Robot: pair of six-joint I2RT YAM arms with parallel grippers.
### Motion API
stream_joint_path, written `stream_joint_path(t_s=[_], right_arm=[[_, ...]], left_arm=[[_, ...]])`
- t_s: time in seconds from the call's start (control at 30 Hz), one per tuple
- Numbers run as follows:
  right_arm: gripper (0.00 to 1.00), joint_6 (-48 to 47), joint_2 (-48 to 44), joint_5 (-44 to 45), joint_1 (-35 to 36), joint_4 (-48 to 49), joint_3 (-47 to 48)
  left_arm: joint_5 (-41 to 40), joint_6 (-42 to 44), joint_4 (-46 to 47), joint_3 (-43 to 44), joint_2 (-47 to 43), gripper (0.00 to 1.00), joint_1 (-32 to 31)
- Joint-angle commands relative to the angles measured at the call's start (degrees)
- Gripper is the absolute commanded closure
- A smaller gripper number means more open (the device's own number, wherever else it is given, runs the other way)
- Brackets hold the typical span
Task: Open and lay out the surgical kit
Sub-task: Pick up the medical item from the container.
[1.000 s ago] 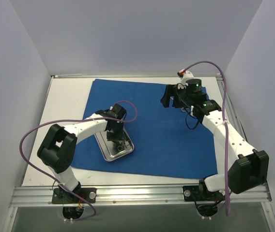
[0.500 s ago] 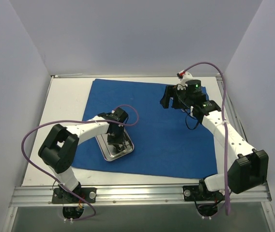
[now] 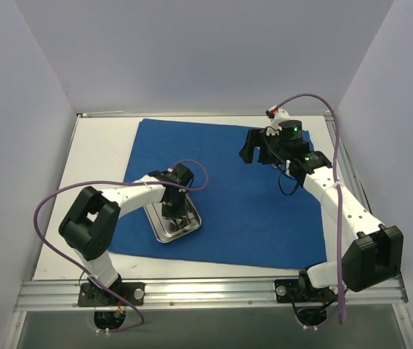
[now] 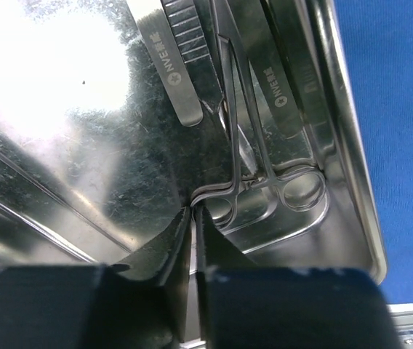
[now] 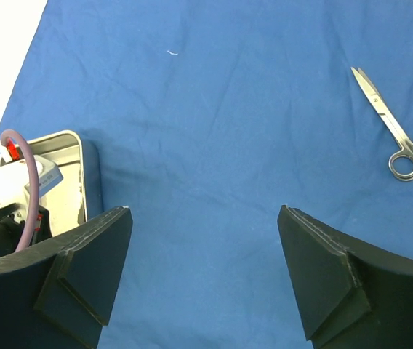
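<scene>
The royal-blue cloth [image 3: 243,203] lies spread flat on the table. The steel tray [image 3: 164,231] sits on its near left part. My left gripper [image 3: 175,211] reaches down into the tray [image 4: 83,109]. Its jaws [image 4: 193,211] are closed to a thin slit on the ring handle of the forceps [image 4: 246,156], which lie among tweezers [image 4: 174,73]. My right gripper [image 3: 256,147] hovers over the cloth's far right part. In its wrist view it [image 5: 205,211] stands wide open over bare cloth [image 5: 214,109]. A pair of scissors [image 5: 399,131] lies on the cloth to its right, and the tray [image 5: 65,174] is at its left.
A second pair of tweezers [image 4: 275,80] lies along the tray's right wall. White table [image 3: 101,153] shows left of the cloth. Walls close in the table on three sides, and a metal rail [image 3: 206,291] runs along the near edge.
My left gripper's jaws have closed on the forceps handle in the tray, and that wrist shifted a little. The right gripper has opened slightly wider in place.
</scene>
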Motion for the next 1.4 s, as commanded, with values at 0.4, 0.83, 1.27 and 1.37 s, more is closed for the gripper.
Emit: stream_joint_path(t_s=[0.4,0.83,1.27,1.37], right_arm=[[0.11,1.7,4.2,3.7,5.5,-1.2,4.5],[0.32,17.2,15.0,-3.5,14.3,8.0,5.4],[0.32,28.8,24.4,-7.9,22.9,13.9,11.6],[0.34,29.9,25.8,-7.7,24.2,13.4,13.0]], left_arm=[[-7.5,0.0,-6.5,-2.0,-11.7,0.98,-0.5],[-11.3,-0.7,-7.6,-2.2,-23.4,0.98,-0.4],[-13.6,0.4,-4.6,-1.8,-29.4,0.98,-0.2],[-14.2,0.5,-4.4,-1.3,-28.7,0.98,-0.2]])
